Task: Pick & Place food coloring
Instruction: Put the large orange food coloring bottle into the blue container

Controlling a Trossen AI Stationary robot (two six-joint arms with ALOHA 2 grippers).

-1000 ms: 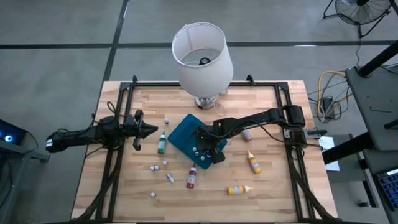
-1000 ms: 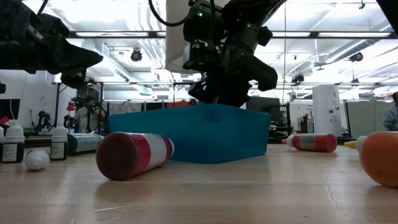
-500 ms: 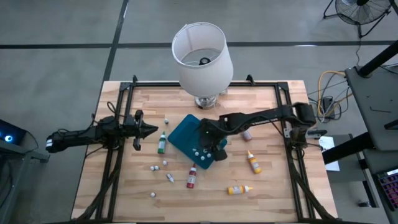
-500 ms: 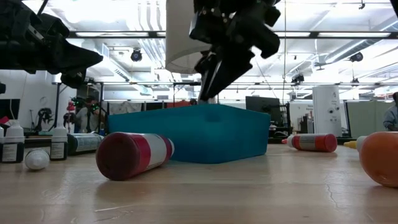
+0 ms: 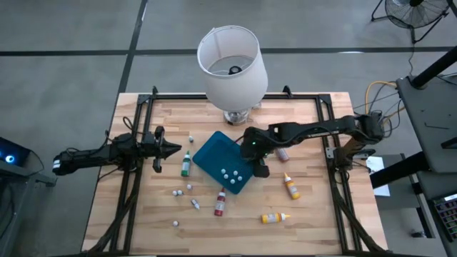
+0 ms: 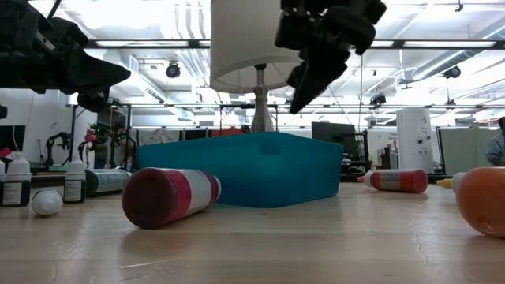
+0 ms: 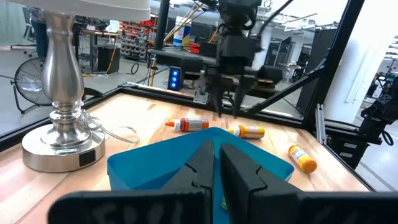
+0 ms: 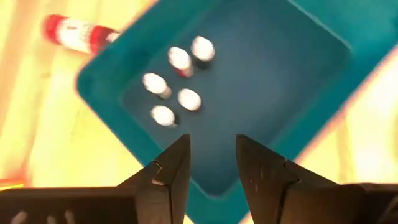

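The right hand (image 5: pixel 258 158) has moved off the middle of the teal tray (image 5: pixel 212 154) to its far-right edge and risen; the bottles stay where they were.

The left hand (image 5: pixel 169 149) hovers at the counter (image 5: pixel 307 214) edge, its fingers pressed together on nothing. Just beyond its tips lies a green bottle (image 5: pixel 186 164). Between the two hands sits the tray with five white-capped bottles (image 5: pixel 230 175) standing in its near corner. The right hand hangs above the tray's rim, fingers partly apart and empty.

Lying loose: one green, one red (image 5: pixel 220 203) below the tray, one red (image 5: pixel 283 153) just beyond the right hand, one orange (image 5: pixel 291 186) and one yellow-orange (image 5: pixel 273 217) farther out. Small white caps (image 5: pixel 182 191) are scattered below the left hand.

The right wrist view and the high view look down into the tray (image 8: pixel 261 81) and show the caps (image 8: pixel 177 78); the low view shows just the tray's wall (image 6: pixel 260 170) and a red bottle (image 6: pixel 167 196) before it.
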